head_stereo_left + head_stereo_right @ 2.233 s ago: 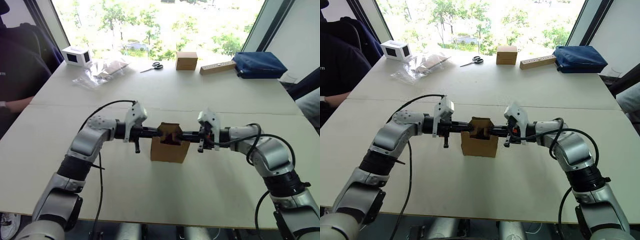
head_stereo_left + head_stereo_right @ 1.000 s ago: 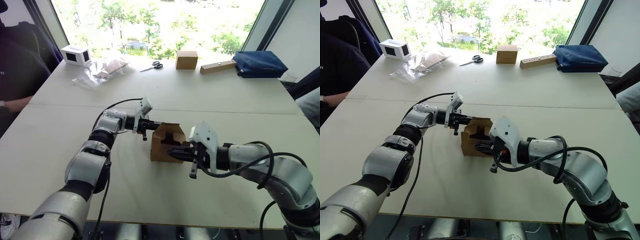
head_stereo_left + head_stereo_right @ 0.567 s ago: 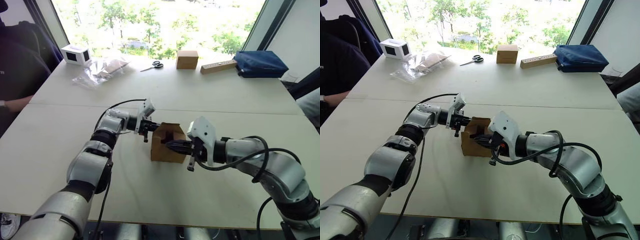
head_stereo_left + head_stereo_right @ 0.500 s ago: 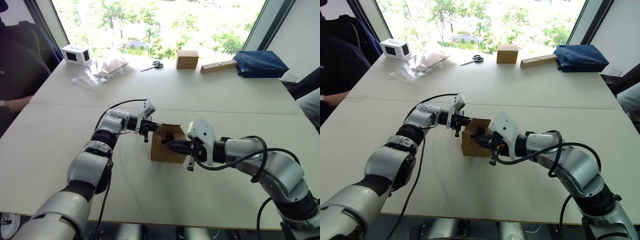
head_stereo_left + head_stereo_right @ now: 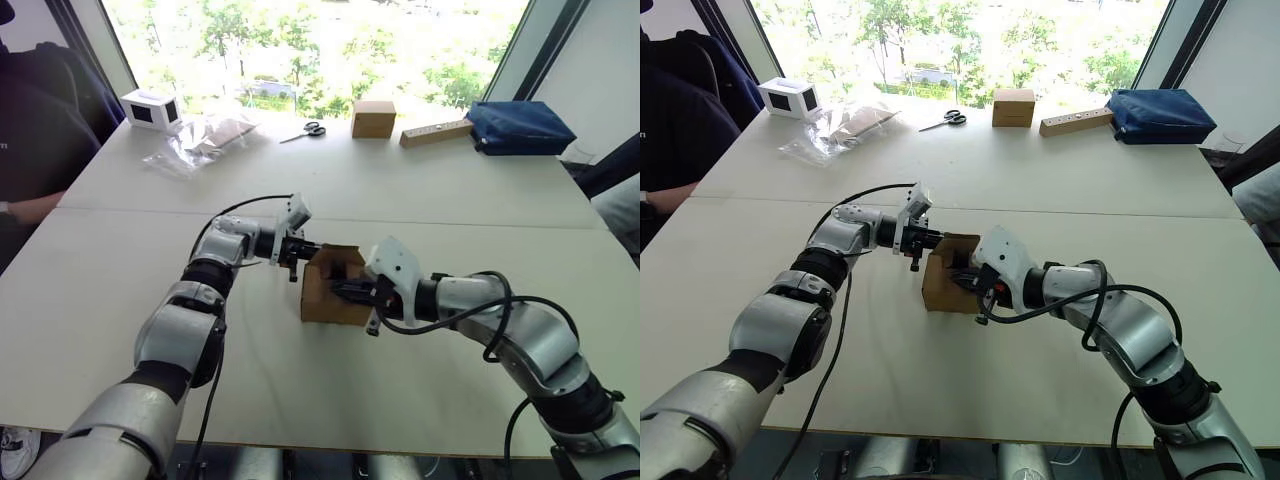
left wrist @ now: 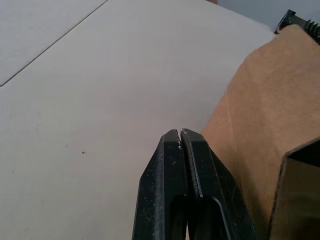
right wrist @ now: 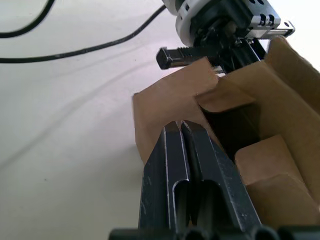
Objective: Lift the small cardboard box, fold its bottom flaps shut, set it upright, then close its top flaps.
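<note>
You had the small cardboard box [image 5: 333, 286] upright mid-table, top open, between both arms — left gripper [image 5: 308, 250] (fingers together) at its far-left flap, right gripper [image 5: 340, 290], also pinched together, at the near rim, nearer.

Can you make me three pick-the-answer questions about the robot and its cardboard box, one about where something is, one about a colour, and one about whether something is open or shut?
1. Where are the scissors?
A. At the far edge of the table, beside the tidy brown box
B. Inside the small cardboard box
C. In a gripper

2. What colour is the bag in the far corner?
A. Red
B. Dark blue
C. Yellow

3. How are the top flaps of the small cardboard box?
A. Taped shut
C. Cut off
B. Still open

Answers: 1 A, they lie near the window beside that box. 2 B, it looks navy. 3 B, the right wrist view shows flaps standing up around a dark opening.
</note>
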You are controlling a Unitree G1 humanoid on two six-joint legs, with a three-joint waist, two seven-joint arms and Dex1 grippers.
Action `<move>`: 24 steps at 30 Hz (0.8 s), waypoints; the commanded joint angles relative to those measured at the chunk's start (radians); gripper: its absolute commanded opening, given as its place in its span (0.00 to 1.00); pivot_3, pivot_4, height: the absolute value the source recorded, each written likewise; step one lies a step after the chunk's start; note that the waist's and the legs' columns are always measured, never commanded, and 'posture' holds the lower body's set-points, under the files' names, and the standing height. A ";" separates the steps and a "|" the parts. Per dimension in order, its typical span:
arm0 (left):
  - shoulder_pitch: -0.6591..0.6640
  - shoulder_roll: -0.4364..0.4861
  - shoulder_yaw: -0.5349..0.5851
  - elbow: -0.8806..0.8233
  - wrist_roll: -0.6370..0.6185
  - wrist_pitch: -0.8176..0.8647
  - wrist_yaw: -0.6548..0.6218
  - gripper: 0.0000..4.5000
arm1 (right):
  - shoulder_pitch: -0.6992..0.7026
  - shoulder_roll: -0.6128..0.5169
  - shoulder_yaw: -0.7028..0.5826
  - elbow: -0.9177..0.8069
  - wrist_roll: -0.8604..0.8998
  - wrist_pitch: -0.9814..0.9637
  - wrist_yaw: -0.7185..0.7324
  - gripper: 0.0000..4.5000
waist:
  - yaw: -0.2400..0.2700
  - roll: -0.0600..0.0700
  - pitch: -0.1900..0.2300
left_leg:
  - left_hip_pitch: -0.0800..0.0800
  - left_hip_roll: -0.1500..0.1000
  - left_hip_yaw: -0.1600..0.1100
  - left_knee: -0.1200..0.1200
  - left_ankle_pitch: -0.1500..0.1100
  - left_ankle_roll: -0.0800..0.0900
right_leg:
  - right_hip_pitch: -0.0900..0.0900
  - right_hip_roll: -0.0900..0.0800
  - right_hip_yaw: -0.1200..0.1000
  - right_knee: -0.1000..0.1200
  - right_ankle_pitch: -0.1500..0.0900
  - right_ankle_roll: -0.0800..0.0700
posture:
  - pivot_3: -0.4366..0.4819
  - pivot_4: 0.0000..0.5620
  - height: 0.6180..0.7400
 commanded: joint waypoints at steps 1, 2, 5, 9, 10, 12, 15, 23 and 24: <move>-0.001 0.009 0.017 -0.038 -0.012 0.006 -0.005 0.01 | -0.016 0.012 0.002 -0.007 -0.021 -0.024 0.017 0.00 | 0.000 0.000 0.000 | 0.000 0.000 0.000 0.000 0.000 0.000 | 0.000 0.000 0.000 0.000 0.000 0.000 | 0.48 0.27 1.00; 0.001 0.010 0.017 -0.040 -0.012 0.008 -0.006 0.01 | -0.013 0.013 0.007 -0.002 -0.028 -0.026 0.020 0.00 | 0.000 0.000 0.000 | 0.000 0.000 0.000 0.000 0.000 0.000 | 0.000 0.000 0.000 0.000 0.000 0.000 | 0.48 0.27 1.00; 0.006 0.014 0.018 -0.041 -0.011 0.009 0.000 0.01 | -0.009 0.022 0.014 0.007 -0.039 -0.028 0.028 0.00 | -0.001 0.000 0.000 | 0.000 0.000 0.000 0.000 0.000 0.000 | 0.000 0.000 0.000 0.000 0.000 0.000 | 0.48 0.27 1.00; 0.010 0.020 0.023 -0.031 -0.009 0.004 0.022 0.01 | -0.009 0.030 0.012 0.013 -0.048 -0.027 0.038 0.00 | -0.001 0.000 0.000 | 0.000 0.000 0.000 0.000 0.000 0.000 | 0.000 0.000 0.000 0.000 0.000 0.000 | 0.48 0.27 1.00; 0.009 0.021 0.025 -0.027 -0.008 0.003 0.031 0.01 | -0.009 0.032 0.012 0.015 -0.051 -0.028 0.040 0.00 | -0.001 0.000 0.000 | 0.000 0.000 0.000 0.000 0.000 0.000 | 0.000 0.000 0.000 0.001 0.000 0.000 | 0.48 0.27 1.00; 0.010 0.023 0.030 -0.024 -0.009 0.001 0.048 0.01 | -0.008 0.035 0.010 0.018 -0.054 -0.028 0.046 0.00 | -0.001 0.000 0.000 | 0.000 0.000 0.000 0.000 0.000 0.000 | 0.000 0.000 0.000 0.001 0.000 0.000 | 0.48 0.27 1.00; 0.010 0.038 0.069 -0.028 -0.031 0.008 0.104 0.01 | -0.010 0.041 0.017 0.044 -0.068 -0.042 0.057 0.00 | -0.001 0.000 0.000 | 0.000 0.000 0.000 0.000 0.000 0.000 | 0.000 0.000 0.000 0.001 0.000 0.000 | 0.48 0.27 1.00; 0.087 0.162 0.168 -0.275 -0.123 0.135 0.135 0.01 | -0.029 0.057 -0.009 0.078 -0.073 -0.072 0.085 0.00 | -0.022 0.000 0.000 | 0.001 0.001 0.000 0.000 0.000 0.000 | 0.000 0.000 0.000 0.002 0.000 0.000 | 0.48 0.27 1.00; 0.122 0.182 0.171 -0.367 -0.142 0.177 0.135 0.01 | -0.028 0.058 -0.014 0.078 -0.071 -0.074 0.087 0.00 | -0.023 0.000 0.000 | 0.001 0.001 0.000 0.000 0.000 0.000 | 0.000 0.000 0.000 0.002 0.000 0.000 | 0.48 0.27 1.00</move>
